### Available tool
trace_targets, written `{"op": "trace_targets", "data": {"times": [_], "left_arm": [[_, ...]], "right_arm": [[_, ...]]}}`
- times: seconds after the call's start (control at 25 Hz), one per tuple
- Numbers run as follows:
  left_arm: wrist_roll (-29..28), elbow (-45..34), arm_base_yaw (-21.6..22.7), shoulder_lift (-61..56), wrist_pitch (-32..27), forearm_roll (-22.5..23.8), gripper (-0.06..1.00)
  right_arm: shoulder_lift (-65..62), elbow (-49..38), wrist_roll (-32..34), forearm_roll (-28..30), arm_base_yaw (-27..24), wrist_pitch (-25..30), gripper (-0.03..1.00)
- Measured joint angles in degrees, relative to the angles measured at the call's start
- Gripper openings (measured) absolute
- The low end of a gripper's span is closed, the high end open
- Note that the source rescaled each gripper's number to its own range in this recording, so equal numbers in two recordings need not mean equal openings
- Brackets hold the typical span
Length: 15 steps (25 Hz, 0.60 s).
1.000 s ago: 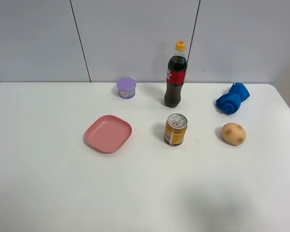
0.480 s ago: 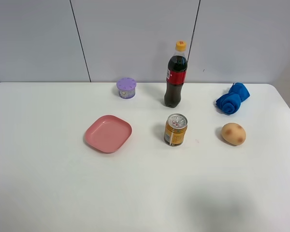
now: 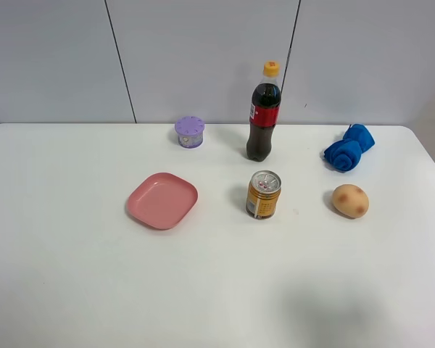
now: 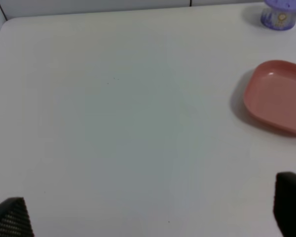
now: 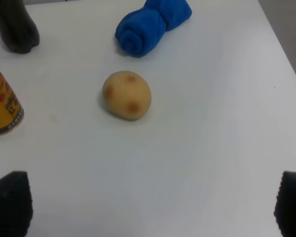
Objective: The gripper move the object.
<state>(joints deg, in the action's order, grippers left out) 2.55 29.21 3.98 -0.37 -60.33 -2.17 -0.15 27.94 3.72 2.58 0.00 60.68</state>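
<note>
The right gripper (image 5: 148, 210) is hanging over bare surface (image 5: 212, 148) with its jaws spread wide and holding nothing; only the two dark fingertips (image 5: 10, 202) are showing. The left gripper (image 4: 148, 210) is likewise standing open and empty, with a pink plate (image 4: 278, 96) ahead of it. Ahead of the right jaws a potato (image 5: 127, 95) is lying, a blue rolled cloth (image 5: 150, 24) beyond it, and a gold can (image 5: 2, 106) off to one side. The object (image 3: 264, 112), the cola bottle, is standing upright past the can, well apart from both jaws. The right arm is probably the better placed: approaching level, clear of can and potato, and closing on the body below the label should keep the bottle from tipping.
</note>
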Motion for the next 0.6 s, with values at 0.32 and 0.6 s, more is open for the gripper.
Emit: {"op": "trace_targets", "data": {"times": [0.32, 0.6], "left_arm": [[0.0, 0.0, 0.0, 0.0, 0.0, 0.0, 1.0], [0.0, 0.0, 0.0, 0.0, 0.0, 0.0, 1.0]], "right_arm": [[0.0, 0.0, 0.0, 0.0, 0.0, 0.0, 1.0], [0.0, 0.0, 0.0, 0.0, 0.0, 0.0, 1.0]]}}
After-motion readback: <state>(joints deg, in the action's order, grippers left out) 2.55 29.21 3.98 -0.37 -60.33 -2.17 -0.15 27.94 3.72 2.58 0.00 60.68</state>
